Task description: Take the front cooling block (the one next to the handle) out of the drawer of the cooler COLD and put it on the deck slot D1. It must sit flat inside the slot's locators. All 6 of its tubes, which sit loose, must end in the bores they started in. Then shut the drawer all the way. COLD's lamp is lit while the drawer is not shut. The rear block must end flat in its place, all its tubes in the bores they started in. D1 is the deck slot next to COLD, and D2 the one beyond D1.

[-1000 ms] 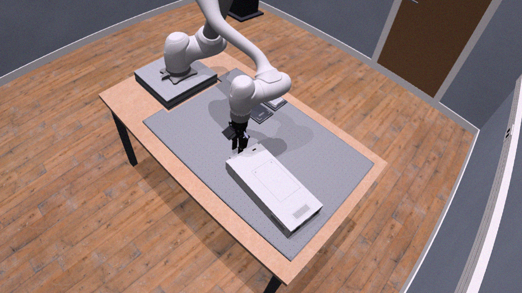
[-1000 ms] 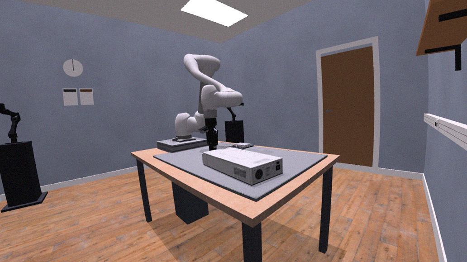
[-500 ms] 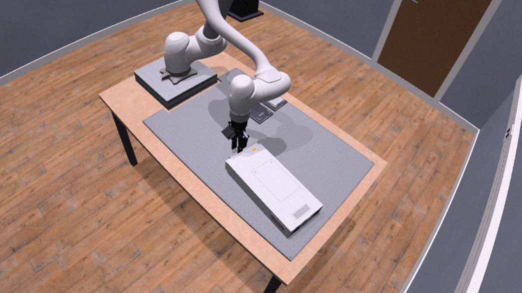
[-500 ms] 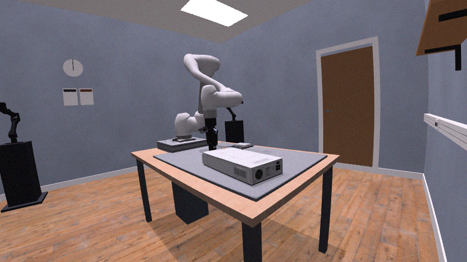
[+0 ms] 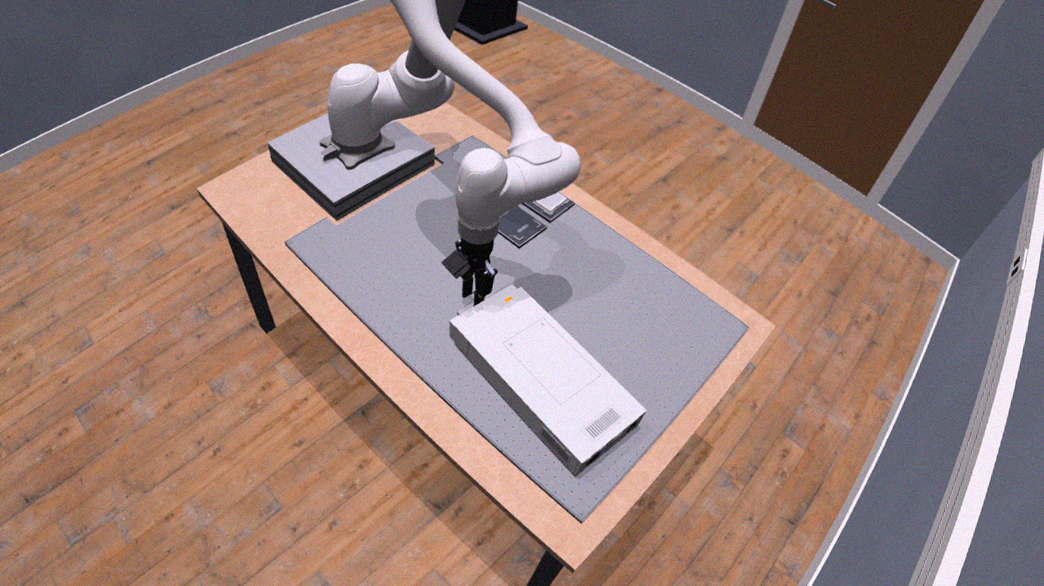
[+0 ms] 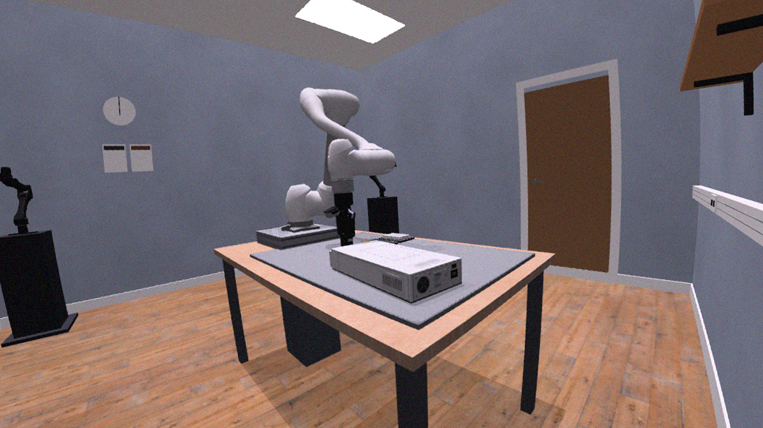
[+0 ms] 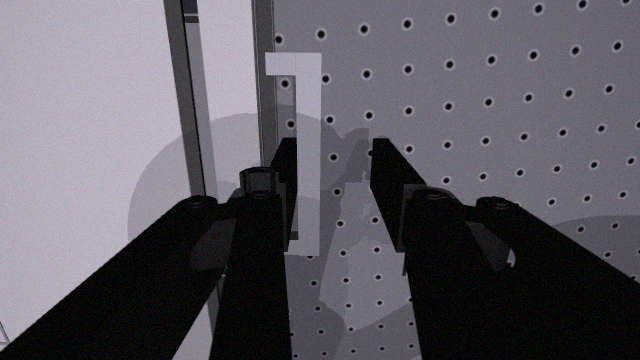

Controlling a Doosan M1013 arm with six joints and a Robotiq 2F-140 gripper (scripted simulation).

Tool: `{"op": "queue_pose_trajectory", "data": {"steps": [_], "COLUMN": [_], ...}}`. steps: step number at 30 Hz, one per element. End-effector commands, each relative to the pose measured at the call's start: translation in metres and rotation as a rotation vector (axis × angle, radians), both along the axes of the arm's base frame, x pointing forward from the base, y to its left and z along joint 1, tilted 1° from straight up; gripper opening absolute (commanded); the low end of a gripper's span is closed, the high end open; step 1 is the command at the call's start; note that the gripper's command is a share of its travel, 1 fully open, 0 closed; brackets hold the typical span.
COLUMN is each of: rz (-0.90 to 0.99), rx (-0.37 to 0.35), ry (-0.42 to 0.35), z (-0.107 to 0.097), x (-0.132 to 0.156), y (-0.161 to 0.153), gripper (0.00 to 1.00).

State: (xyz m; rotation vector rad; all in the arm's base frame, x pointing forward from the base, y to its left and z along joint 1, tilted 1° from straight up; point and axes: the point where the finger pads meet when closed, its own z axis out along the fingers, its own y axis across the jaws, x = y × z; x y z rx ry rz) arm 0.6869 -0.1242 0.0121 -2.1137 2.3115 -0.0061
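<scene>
The white cooler COLD lies on the grey perforated deck. Its orange lamp is lit at the end near the arm. My gripper points down at that end. Its fingers stand partly apart around the pale drawer handle. The handle lies against the left finger, with a gap to the right finger. A dark seam separates the drawer front from the cooler body. The cooling blocks and tubes are hidden inside.
Deck slot D1 and slot D2 lie beyond the cooler's handle end, partly under the arm's wrist. The arm's base plate stands at the table's far left corner.
</scene>
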Motion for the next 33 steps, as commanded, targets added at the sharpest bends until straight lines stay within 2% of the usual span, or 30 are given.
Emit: {"op": "queue_pose_trajectory", "data": {"steps": [1,33], "rz": [0.0,0.0], "rx": [0.0,0.0], "ry": [-0.001,-0.001], "z": [0.0009,0.0008], "x": [-0.0005,-0.0098], "y": [0.0,0.0009], "gripper": [0.34,0.34]}}
